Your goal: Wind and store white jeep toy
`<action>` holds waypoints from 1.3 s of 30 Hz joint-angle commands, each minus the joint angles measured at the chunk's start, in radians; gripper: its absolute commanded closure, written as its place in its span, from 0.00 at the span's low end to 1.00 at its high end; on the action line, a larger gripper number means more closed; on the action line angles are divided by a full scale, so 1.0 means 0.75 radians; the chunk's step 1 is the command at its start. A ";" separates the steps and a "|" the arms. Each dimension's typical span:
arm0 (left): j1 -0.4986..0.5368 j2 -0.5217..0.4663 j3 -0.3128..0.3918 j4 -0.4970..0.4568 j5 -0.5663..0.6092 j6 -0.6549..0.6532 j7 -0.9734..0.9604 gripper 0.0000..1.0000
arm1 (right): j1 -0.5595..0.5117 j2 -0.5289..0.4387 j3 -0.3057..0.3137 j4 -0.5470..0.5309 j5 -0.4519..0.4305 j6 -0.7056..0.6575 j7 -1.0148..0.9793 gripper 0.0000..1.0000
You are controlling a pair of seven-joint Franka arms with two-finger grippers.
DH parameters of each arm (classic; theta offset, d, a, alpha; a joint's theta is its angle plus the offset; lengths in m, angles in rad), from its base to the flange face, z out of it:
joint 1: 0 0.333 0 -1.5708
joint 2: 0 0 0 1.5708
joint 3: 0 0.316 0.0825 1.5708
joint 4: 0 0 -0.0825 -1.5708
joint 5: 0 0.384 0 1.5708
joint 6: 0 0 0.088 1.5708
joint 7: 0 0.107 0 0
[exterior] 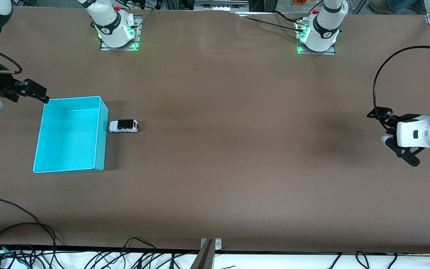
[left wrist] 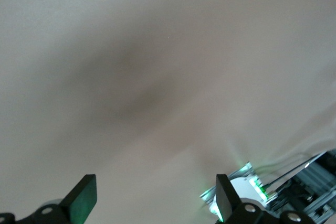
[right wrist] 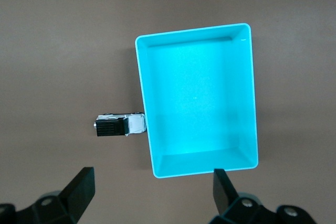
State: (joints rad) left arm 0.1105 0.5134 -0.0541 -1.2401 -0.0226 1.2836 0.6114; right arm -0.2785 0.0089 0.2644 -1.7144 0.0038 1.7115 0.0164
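Beside the cyan bin [right wrist: 251,103] sits the white jeep toy [right wrist: 119,125]; both grippers hover apart.

The right gripper [exterior: 37,94] is seen at the upper left edge of the front view, raised on an arm reaching in from the frame's left border, with its fingers [right wrist: 79,187] spread wide and nothing held. The left gripper [exterior: 385,127] is held at the right edge of the frame, mid-height, its fingers [left wrist: 81,200] likewise parted and empty.
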 commanded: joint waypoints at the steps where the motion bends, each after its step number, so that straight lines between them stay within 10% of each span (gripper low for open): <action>1: -0.094 -0.081 0.037 -0.015 -0.021 -0.010 -0.163 0.00 | 0.017 0.027 0.009 0.012 0.019 -0.018 -0.085 0.00; 16: -0.127 -0.474 0.076 -0.455 -0.015 0.469 -0.333 0.00 | 0.067 0.170 0.009 -0.007 0.019 -0.020 -0.936 0.00; 27: -0.201 -0.711 0.185 -0.684 -0.005 0.471 -0.471 0.00 | 0.199 0.225 0.009 -0.119 0.001 0.074 -1.251 0.00; 39: -0.143 -0.723 0.052 -0.682 0.118 0.469 -0.488 0.00 | 0.230 0.211 0.038 -0.477 -0.007 0.471 -1.517 0.00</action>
State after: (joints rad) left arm -0.0173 -0.0083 0.0382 -1.7340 0.0234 1.6144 0.2771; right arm -0.0996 0.1968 0.2864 -1.9398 0.0031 1.9363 -1.0199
